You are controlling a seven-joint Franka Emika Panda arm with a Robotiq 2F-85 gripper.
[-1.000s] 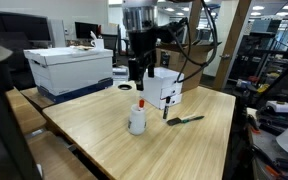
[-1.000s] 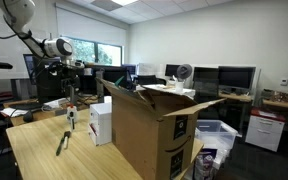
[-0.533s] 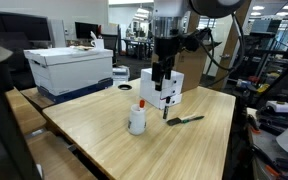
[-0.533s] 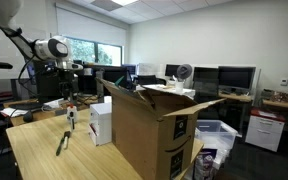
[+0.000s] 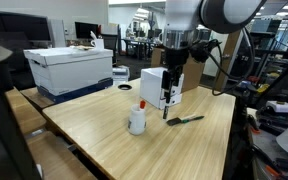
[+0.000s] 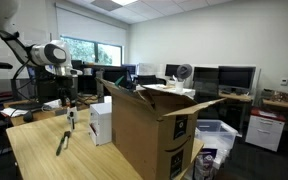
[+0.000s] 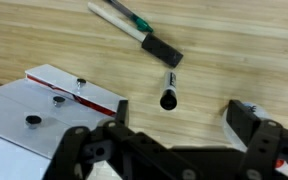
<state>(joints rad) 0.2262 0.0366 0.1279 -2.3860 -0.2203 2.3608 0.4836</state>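
The gripper (image 5: 170,92) hangs low over the table (image 5: 94,130), right in front of the white box (image 5: 151,88). Its jaws are spread wide and grip nothing; the wrist view shows this plainly, with a black marker below, between the fingers (image 7: 246,125).

The marker is just under the gripper. It seems to stand on end, since the wrist camera sees it almost cap-on, close beside the box's red-edged corner (image 7: 94,98) but not touching it. In an exterior view it is only a short dark stub (image 5: 166,113) below the gripper.

A pale-handled tool (image 5: 187,119) with a black head lies flat nearby, and a white bottle (image 5: 137,122) stands apart on the other side.

I'd judge the marker light, stiff and smooth, a round plastic barrel. Standing like that, it looks easy to tip with a nudge. The best hold looks to be across the barrel at mid-height, with the jaws clear of the box.
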